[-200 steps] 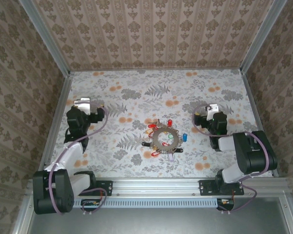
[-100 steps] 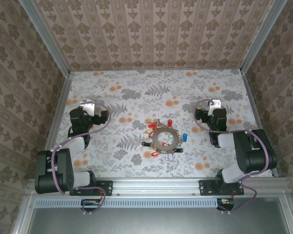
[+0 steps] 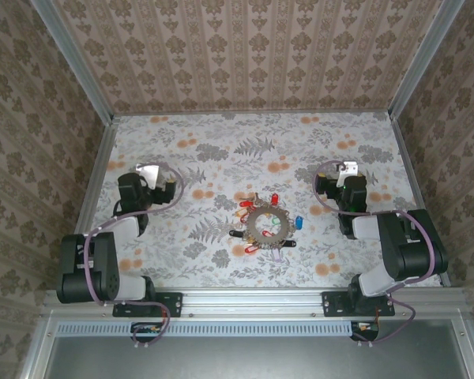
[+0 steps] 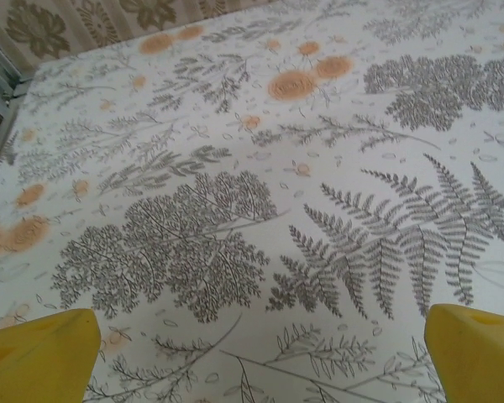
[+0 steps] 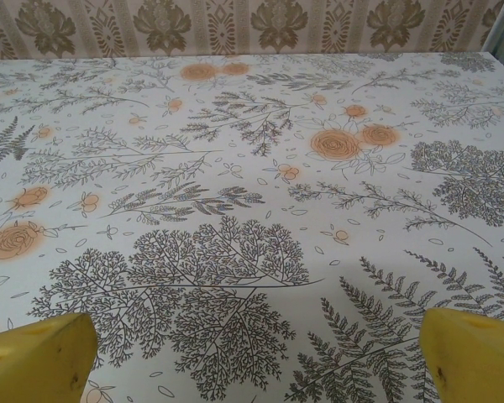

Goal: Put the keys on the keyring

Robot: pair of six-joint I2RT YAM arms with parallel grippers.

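Top external view: nearest the camera, the left arm has drawn its elbow back toward its base over the last second. The left gripper [image 3: 148, 171] has drifted slightly toward the keyring [image 3: 266, 225], and the right gripper [image 3: 346, 170] has barely shifted. Both claws stand spread wide and hold nothing. The keyring lies flat between them, well apart from each, fringed with red, black and green heads. A blue-headed key [image 3: 299, 223] lies loose just right of the keyring. Seemingly no key is picked up yet, so the threading has not begun. Each gripper's path to the keyring crosses only floral table [image 3: 221, 134]. Beyond the keyring stands a patterned wall [image 3: 245, 55].
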